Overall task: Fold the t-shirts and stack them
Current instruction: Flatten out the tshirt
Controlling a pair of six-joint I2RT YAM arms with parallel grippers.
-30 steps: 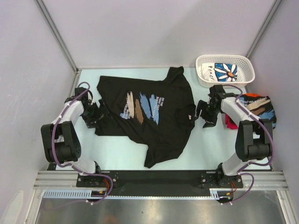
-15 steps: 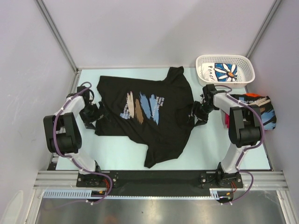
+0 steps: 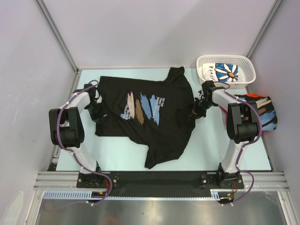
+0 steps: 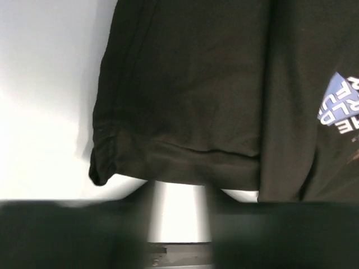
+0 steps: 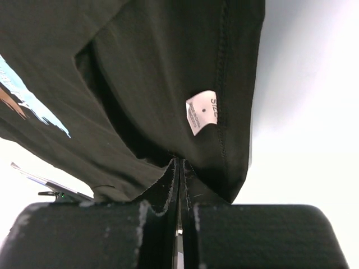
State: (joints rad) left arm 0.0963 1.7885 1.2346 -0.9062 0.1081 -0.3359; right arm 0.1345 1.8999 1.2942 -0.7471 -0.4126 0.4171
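A black t-shirt (image 3: 145,112) with tan and light-blue brush strokes lies spread flat, its collar to the right and its hem to the left. My right gripper (image 3: 195,112) is at the collar edge. In the right wrist view it (image 5: 179,162) is shut on a fold of black cloth just below the white size tag (image 5: 202,112). My left gripper (image 3: 96,112) sits at the hem. In the left wrist view its fingers (image 4: 73,230) are blurred, with a bright gap between them, and the hem (image 4: 179,165) lies across their tips.
A white lattice basket (image 3: 248,77) at the back right holds a white t-shirt with a white daisy on a blue patch (image 3: 228,71). A folded black printed t-shirt (image 3: 262,110) lies at the right edge beside my right arm. Grey walls close in both sides.
The right gripper has moved inward onto the shirt's edge. The right one has shut on the collar. The left one's fingers have drawn closer together at the hem.
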